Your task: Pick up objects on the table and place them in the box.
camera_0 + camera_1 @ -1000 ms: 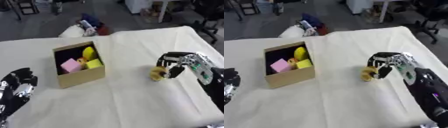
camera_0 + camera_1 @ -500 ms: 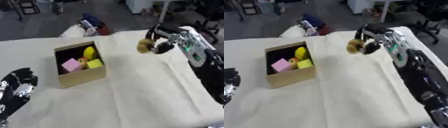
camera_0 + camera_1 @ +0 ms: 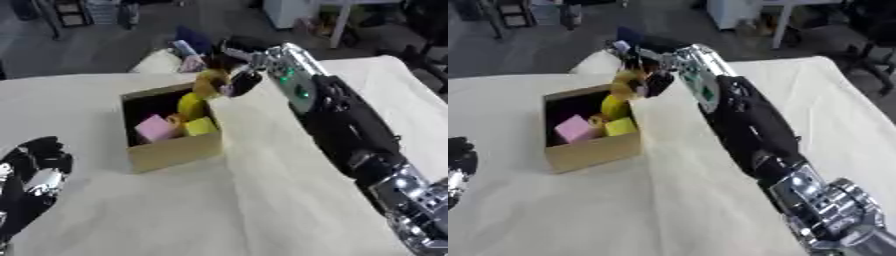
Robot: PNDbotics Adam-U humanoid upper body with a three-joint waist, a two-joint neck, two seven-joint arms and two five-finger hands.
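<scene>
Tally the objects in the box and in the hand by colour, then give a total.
Pink: 1, a block in the box.
Yellow: 2, a cube and a rounded piece in the box.
Yellow-tan: 1, the object held in the right hand over the box.
Orange: 1, a small piece in the box.
Total: 5.

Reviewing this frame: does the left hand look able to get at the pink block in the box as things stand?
Probably yes. The left hand rests open at the lower left. The box is open-topped, with the pink block near that side. The right hand, holding a yellow object, hovers over the far corner and might crowd it.
</scene>
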